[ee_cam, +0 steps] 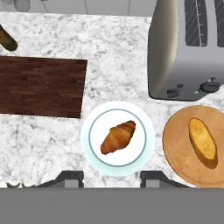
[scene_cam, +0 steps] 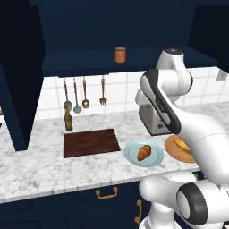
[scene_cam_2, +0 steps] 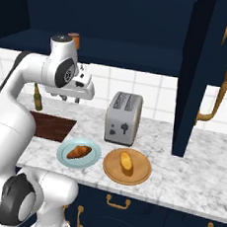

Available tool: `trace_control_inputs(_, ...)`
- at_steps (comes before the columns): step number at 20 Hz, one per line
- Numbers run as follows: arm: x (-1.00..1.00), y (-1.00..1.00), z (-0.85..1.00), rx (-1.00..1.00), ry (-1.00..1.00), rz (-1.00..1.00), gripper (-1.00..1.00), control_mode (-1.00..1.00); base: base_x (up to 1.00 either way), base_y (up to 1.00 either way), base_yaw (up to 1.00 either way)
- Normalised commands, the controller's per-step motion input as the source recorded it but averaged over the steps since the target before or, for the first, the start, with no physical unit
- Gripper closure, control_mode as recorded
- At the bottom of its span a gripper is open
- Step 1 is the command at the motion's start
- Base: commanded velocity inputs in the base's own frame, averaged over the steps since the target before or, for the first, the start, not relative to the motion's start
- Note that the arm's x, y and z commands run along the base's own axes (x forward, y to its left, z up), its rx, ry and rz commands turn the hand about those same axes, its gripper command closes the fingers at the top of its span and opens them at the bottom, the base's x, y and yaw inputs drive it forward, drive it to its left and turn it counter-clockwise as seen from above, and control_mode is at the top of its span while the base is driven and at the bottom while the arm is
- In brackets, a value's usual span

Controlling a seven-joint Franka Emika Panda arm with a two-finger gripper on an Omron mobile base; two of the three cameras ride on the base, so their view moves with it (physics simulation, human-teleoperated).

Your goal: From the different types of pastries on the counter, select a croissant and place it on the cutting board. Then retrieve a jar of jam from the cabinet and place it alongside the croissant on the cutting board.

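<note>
Up on the wall, the navy cabinet [scene_cam: 134, 27] stands open w/ the jar of jam [scene_cam: 120, 54] on its dark shelf, well apart from everything below. Under it runs the marble counter [scene_cam: 53, 170], and the arm reaches out over that, wrist high above the plates.

Next in size: silver toaster [scene_cam_2: 123, 118] at the back, then the cutting board [scene_cam: 91, 142], dark, grainy, nothing on it yet. An olive-green bottle [scene_cam: 68, 119] stands just behind its far corner. Right of the board sit a pale blue plate [ee_cam: 148, 131] and, beside that, a round wooden plate [ee_cam: 175, 153] carrying the smooth yellow bun [ee_cam: 202, 141].

Smallest: the croissant [ee_cam: 118, 136], lying flat mid blue plate, ridged, long axis on a diagonal in the hand view. The gripper [ee_cam: 111, 177] hangs above it w/ fingers spread, nothing between them, plate roughly centred in the gap.

Handling, as a guess: v. light, flaky shell, crushes easily, tapered ends weak. Best to take it across the fat middle, fingers either side of the short width, so the wrist prob. needs a turn to square up w/ that diagonal. Gentle squeeze only. How thick it is can't be judged well from straight above. Plate glaze may let it slide if nudged sideways.
</note>
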Motion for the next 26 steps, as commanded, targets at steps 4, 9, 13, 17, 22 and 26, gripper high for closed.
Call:
trace_control_inputs(4,0.00,0.03,-0.11,0.00,0.00,0.00,-1.00,-1.00,0.00,0.00,0.00)
trace_control_inputs(9,-0.04,0.08,-0.29,-0.01,0.04,-0.11,-1.00,-1.00,0.00,0.00,0.00)
trace_control_inputs(13,-0.43,-0.04,-0.41,0.00,0.01,-0.16,-1.00,-1.00,0.00,0.00,0.00)
trace_control_inputs(17,-0.67,-0.09,-0.46,0.00,0.00,-0.15,-1.00,-1.00,0.00,0.00,0.00)
trace_control_inputs(22,-0.70,-0.15,-0.46,0.03,-0.01,-0.16,-1.00,-1.00,0.00,0.00,0.00)
trace_control_inputs(26,-0.29,-0.01,-0.59,0.03,-0.06,-0.18,-1.00,-1.00,0.00,0.00,0.00)
